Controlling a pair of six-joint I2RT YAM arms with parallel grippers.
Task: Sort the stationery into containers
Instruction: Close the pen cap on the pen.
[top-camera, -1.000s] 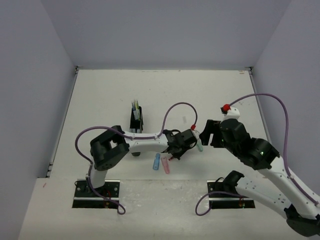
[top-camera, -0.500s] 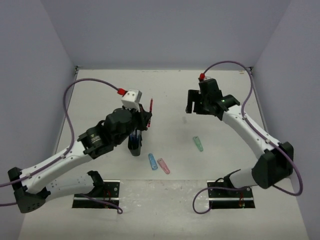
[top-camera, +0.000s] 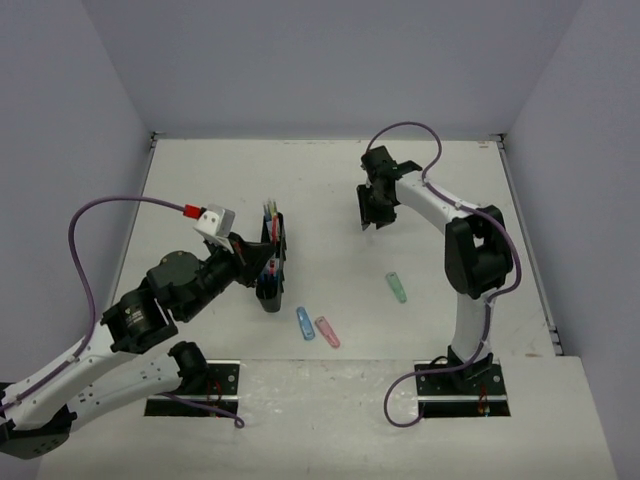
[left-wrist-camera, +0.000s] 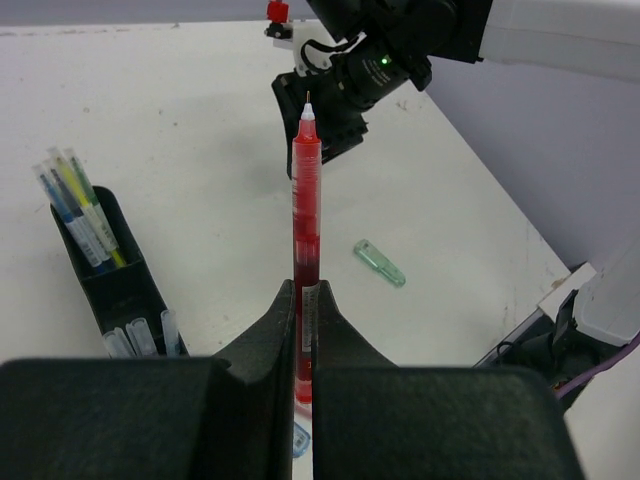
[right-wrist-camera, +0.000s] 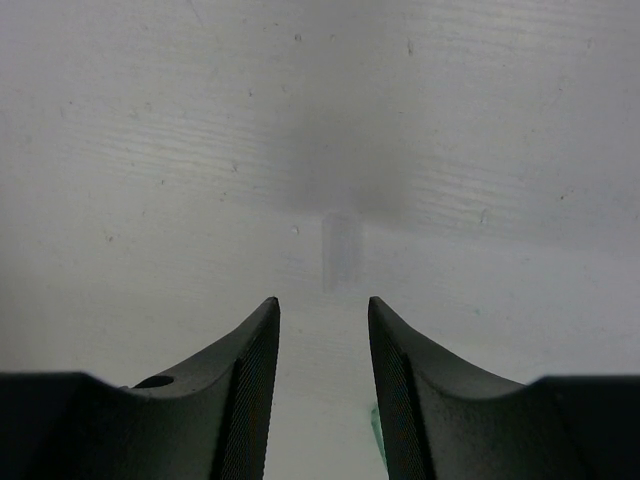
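Note:
My left gripper is shut on a red pen, which sticks out past the fingers. In the top view the left gripper holds the red pen over the black organiser. The organiser holds yellow-green and blue pens in its far compartment and clear-capped pens nearer. A green piece, a blue piece and a pink piece lie on the table. My right gripper is open and empty above a small clear piece on the table.
The right arm's links rise over the table's right half. The left arm's purple cable loops over the left side. Grey walls close in the table on three sides. The green piece lies between organiser and right arm base.
My left gripper has carried the red pen from the table's middle to the organiser and risen high over it. My right arm has swung away to the far middle of the table.

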